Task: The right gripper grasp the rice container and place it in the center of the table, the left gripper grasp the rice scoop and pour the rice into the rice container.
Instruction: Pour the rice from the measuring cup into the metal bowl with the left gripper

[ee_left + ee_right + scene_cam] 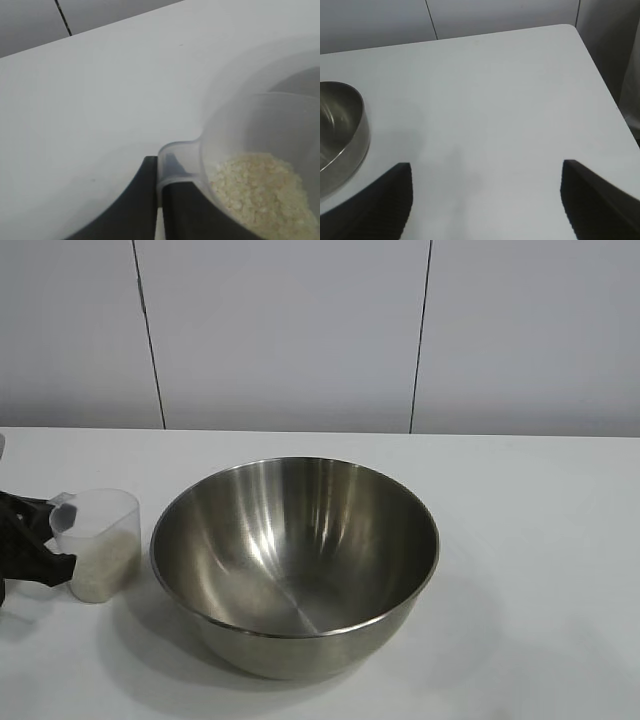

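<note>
Exterior view: rice container (294, 565) mid-table (540, 540); rice scoop (97, 543) just beside it toward the left edge, upright, rice (260, 192) inside. Left gripper (40, 540) clamped on the scoop's handle tab. Thin plastic, light, likely flexes; hold the tab, tilt slowly. Right gripper (485, 200) spread wide, off the container.

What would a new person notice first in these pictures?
The big shiny rice container stands empty in the middle of the table. Beside it, at the table's left edge, the left pincer holds the rice scoop, partly filled with rice. The right pincer hangs open, away from the container.
</note>
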